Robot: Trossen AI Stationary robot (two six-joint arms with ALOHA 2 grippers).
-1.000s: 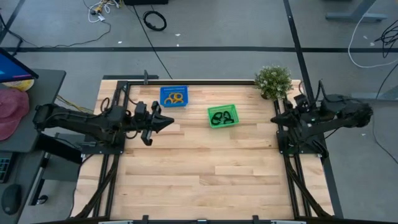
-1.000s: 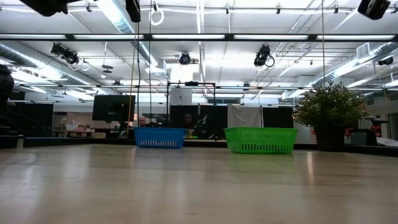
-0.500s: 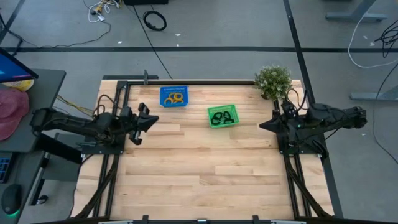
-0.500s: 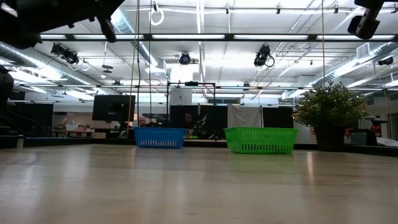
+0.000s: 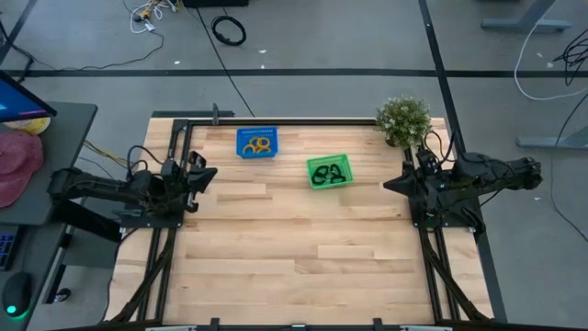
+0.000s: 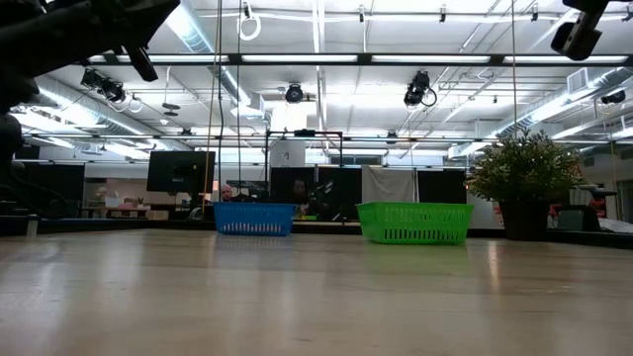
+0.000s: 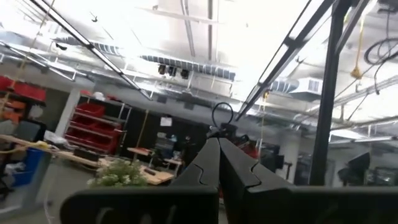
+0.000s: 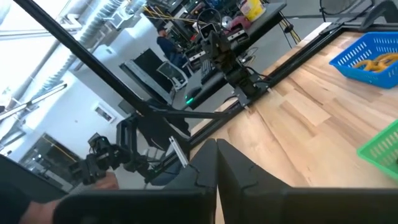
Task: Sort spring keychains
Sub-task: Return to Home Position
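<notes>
Orange spring keychains (image 5: 258, 145) lie in the blue basket (image 5: 244, 137) at the far side of the table. Black spring keychains (image 5: 327, 174) lie in the green basket (image 5: 342, 160) to its right. My left gripper (image 5: 211, 172) hangs shut and empty at the table's left edge, pointing slightly upward, well left of both baskets. My right gripper (image 5: 386, 185) hovers shut and empty at the right edge, pointing level toward the table's middle. In the right wrist view, both baskets (image 8: 367, 56) (image 8: 382, 152) show beyond the shut fingers.
A potted plant (image 5: 403, 119) stands at the far right corner, close behind my right arm. Dark frame rails (image 5: 175, 230) run along the table's left and right sides. Bare wood fills the table's near half (image 5: 294, 257).
My left gripper has drawn back toward the table's left edge, sunk, and tipped its fingers upward, staying shut. My right gripper sank a little early on, then kept still. The baskets and keychains have not moved.
</notes>
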